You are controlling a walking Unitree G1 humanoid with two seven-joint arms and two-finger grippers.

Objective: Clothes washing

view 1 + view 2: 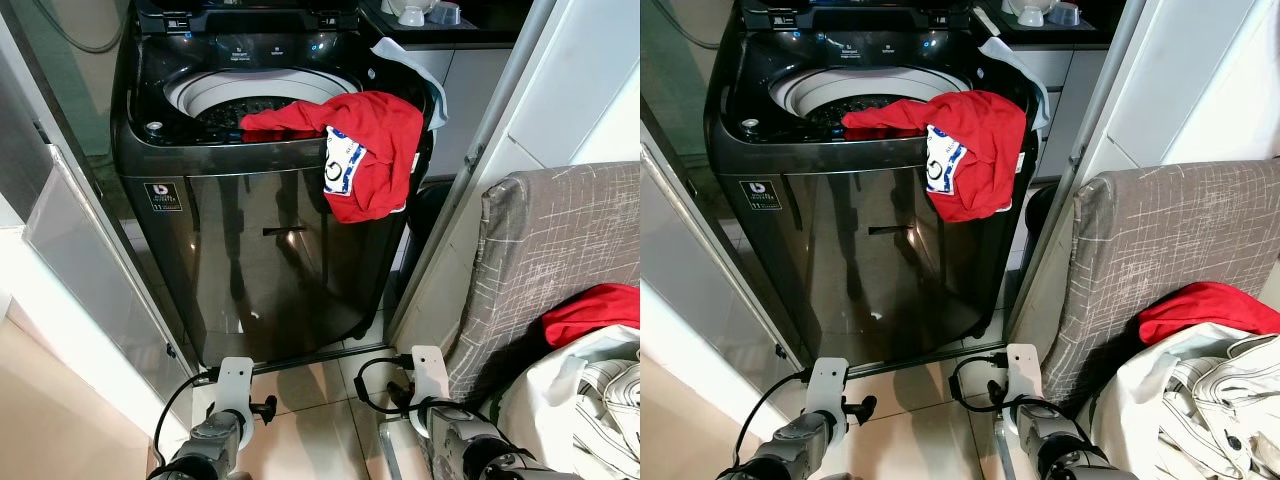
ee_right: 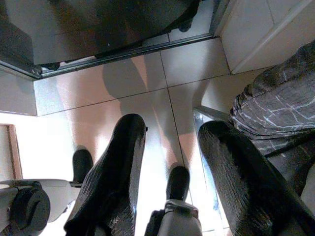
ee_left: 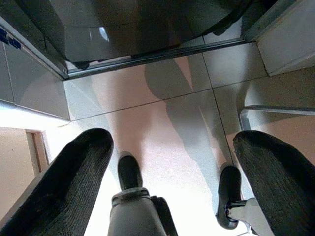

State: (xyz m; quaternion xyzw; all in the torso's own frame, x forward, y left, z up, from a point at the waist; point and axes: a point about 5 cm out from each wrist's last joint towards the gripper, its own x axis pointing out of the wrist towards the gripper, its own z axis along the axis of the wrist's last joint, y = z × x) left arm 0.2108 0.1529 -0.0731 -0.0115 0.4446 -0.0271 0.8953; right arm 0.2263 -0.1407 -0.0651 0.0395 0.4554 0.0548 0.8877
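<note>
A dark top-loading washing machine (image 1: 250, 250) stands straight ahead with its lid up. A red garment with a white and blue print (image 1: 375, 140) hangs over the front right rim, one end lying in the drum (image 1: 225, 105). A second red garment (image 1: 590, 310) lies on a pile of white and beige clothes (image 1: 1200, 390) at the right. Both arms hang low in front of the machine. My left gripper (image 3: 172, 142) is open over the floor tiles with nothing in it. My right gripper (image 2: 172, 127) is open too, beside the chair cover.
The pile lies on a chair with a grey patterned cover (image 1: 550, 250). A white cloth (image 1: 405, 60) lies on the machine's back right corner. A glass panel (image 1: 75, 250) stands at the left and a door frame (image 1: 480, 170) at the right. Tiled floor (image 3: 162, 108) lies below.
</note>
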